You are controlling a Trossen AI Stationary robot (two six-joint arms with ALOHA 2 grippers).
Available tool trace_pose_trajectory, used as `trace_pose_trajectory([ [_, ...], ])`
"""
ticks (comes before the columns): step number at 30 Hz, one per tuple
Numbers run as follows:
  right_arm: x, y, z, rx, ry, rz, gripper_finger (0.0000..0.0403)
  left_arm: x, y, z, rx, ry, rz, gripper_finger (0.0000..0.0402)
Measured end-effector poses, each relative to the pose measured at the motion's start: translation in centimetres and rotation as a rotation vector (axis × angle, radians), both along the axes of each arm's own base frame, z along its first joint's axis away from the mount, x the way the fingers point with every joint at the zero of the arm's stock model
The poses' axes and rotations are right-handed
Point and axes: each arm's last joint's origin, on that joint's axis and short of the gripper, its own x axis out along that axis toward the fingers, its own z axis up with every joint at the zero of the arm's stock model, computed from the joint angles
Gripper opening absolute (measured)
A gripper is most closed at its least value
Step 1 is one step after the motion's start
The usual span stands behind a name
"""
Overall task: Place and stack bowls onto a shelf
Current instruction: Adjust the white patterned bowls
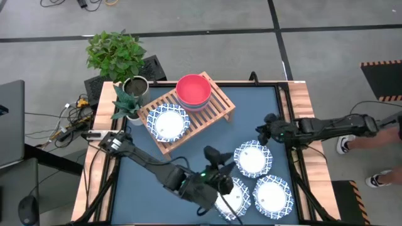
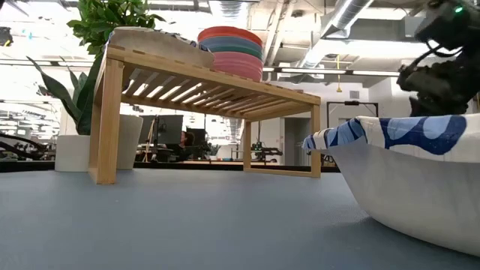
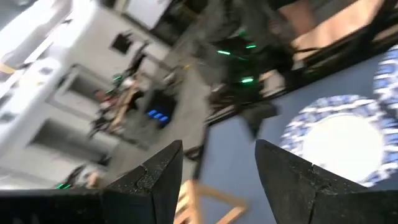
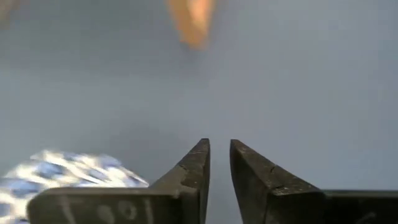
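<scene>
Meanwhile the left gripper (image 1: 221, 164) hangs open by the front edge over three white dishes (image 1: 252, 158); the right gripper (image 1: 262, 133), nearly closed and empty, moves near the right edge. Stacked bowls (image 1: 193, 91) and one dish (image 1: 168, 122) fill the shelf (image 1: 217, 110), a plant pot (image 1: 135, 87) beside it.

On the slatted wooden shelf (image 1: 217, 108) sit a nested stack of plain bowls (image 1: 193, 91), red on top, and one white blue-rimmed dish (image 1: 168, 122), while three more such dishes (image 1: 253, 158) lie clustered on the counter, upright and nearly touching.
</scene>
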Motion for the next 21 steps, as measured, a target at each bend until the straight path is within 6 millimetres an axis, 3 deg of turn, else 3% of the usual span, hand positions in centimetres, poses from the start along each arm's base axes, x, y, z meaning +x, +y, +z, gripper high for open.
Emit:
trace_pose_trajectory([
  [7, 1.0, -0.1, 1.2, 0.074, 0.255, -0.138, 0.0039, -3.7, -2.5, 4.4, 0.074, -0.059, 0.11, 0.0187],
  [10, 1.8, 0.3, 1.4, 0.121, 0.36, -0.13, 0.0017, -5.2, -3.5, 5.3, 0.113, -0.058, 0.145, 0.0187],
  [14, 3.0, 1.1, 1.0, 0.161, 0.496, -0.124, 0.0018, -6.7, -4.5, 6.3, 0.13, -0.077, 0.206, 0.0187],
  [21, 3.9, 3.1, -1.6, 0.174, 0.775, -0.145, 0.0029, -8.3, -6.3, 6.5, 0.144, -0.071, 0.173, 0.0187],
])
